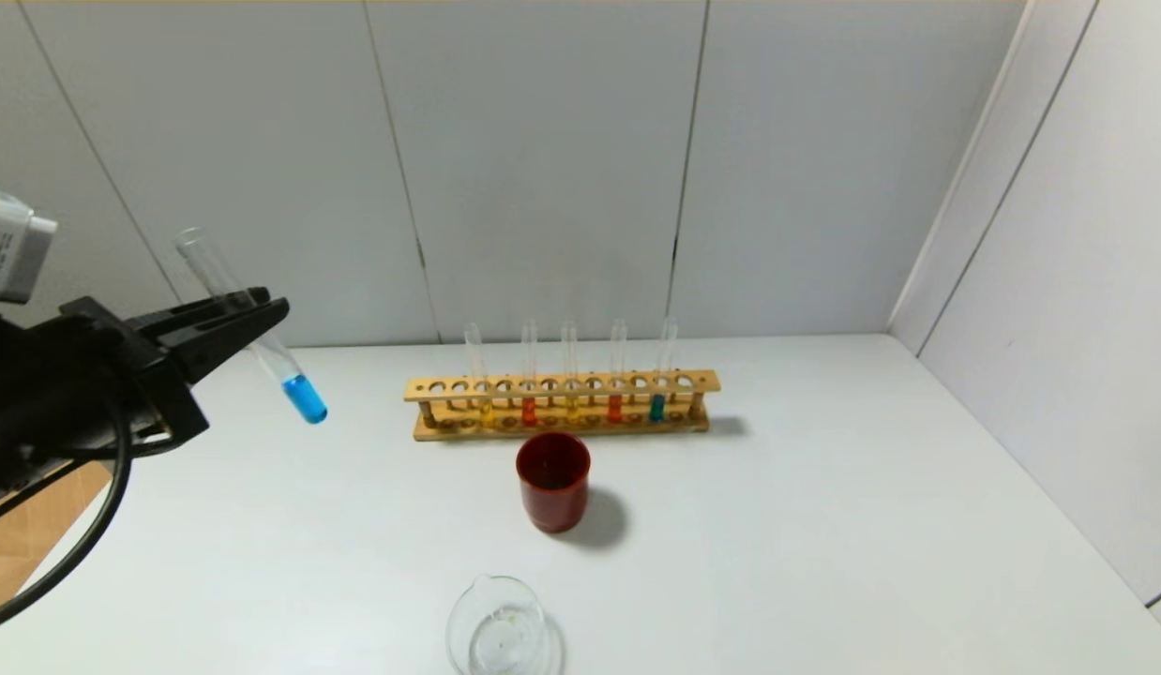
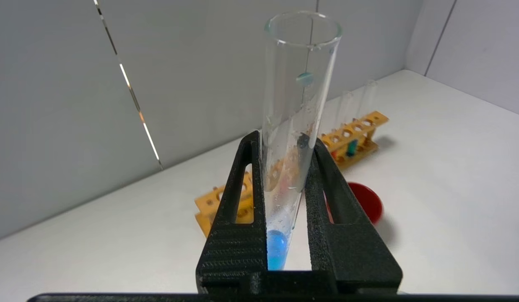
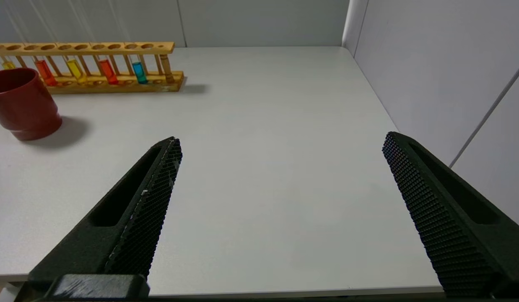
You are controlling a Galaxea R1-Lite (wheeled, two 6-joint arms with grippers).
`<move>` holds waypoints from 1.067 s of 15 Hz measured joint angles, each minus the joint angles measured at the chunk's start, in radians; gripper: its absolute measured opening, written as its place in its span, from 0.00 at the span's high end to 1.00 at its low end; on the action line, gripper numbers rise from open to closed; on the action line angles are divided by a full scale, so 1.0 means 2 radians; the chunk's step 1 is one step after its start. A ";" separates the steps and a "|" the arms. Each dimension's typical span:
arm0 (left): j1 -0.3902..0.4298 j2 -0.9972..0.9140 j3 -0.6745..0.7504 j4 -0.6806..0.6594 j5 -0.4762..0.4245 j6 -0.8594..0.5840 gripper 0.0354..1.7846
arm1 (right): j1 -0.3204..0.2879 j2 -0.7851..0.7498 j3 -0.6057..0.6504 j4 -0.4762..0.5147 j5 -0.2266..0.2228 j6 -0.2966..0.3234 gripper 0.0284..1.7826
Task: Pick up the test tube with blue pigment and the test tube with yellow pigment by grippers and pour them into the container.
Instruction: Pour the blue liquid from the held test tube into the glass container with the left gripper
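Left gripper (image 1: 262,319) clamped on test tube with blue pigment (image 1: 304,397), held mid-length, tilted, high above surface (image 1: 824,525) at left, well apart from container (image 1: 498,630) at near edge. Tube: thin glass, light, stiff, slippery, fragile; grip at middle looks sound, squeeze kept gentle, tilt slow so mouth clears container lip. Test tube with yellow pigment (image 3: 76,70) upright in rack (image 1: 562,386); best taken on bare glass above rack. Right gripper (image 3: 280,167) spread wide, empty, well above surface at right.
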 joint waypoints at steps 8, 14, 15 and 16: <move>0.001 -0.126 0.076 0.119 0.002 0.043 0.84 | 0.000 0.000 0.000 0.000 0.000 0.000 0.02; -0.002 -0.096 0.097 0.174 0.001 0.214 0.84 | 0.000 0.000 0.000 0.000 0.000 0.000 0.02; -0.009 -0.086 0.094 0.176 0.002 0.246 0.84 | 0.000 0.000 0.000 0.000 0.000 0.000 0.02; -0.022 -0.076 0.091 0.178 0.006 0.274 0.84 | 0.000 0.000 0.000 0.000 0.000 0.000 0.02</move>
